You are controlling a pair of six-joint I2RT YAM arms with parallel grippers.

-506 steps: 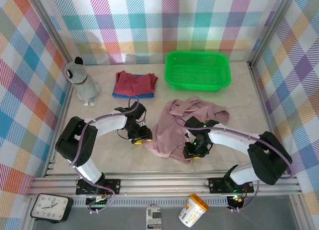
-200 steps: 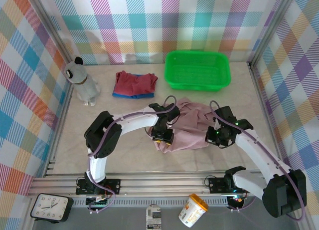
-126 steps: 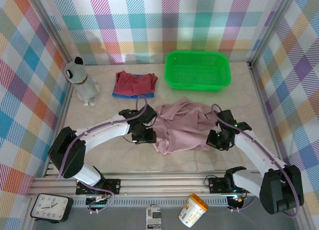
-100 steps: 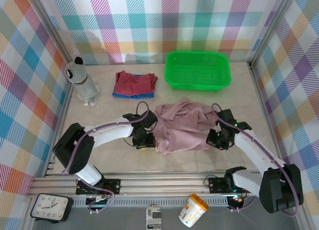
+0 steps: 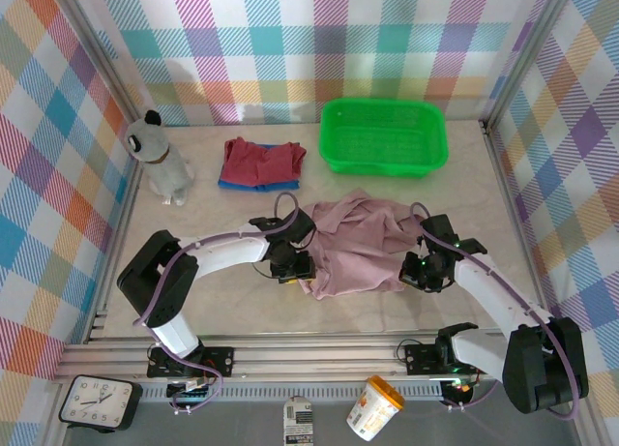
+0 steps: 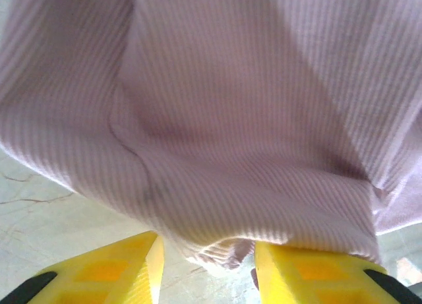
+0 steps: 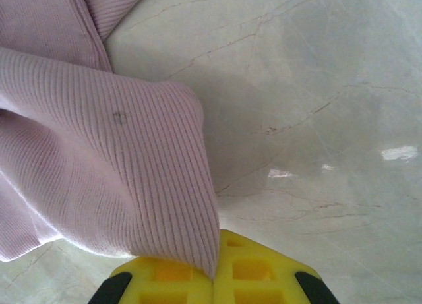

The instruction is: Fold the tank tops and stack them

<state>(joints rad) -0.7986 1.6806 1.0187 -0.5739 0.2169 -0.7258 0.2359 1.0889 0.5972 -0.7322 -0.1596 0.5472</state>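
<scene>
Pale pink tank top [image 5: 358, 248] lies rumpled mid-bench; the dark red [image 5: 261, 160] apparently rests folded atop the blue [image 5: 253, 186].

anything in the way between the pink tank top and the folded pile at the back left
Nothing visible. Bare marble runs from the pink tank top to the dark red tank top folded on the blue tank top. The green basket sits right of that path, the dog figurine left of it.
</scene>
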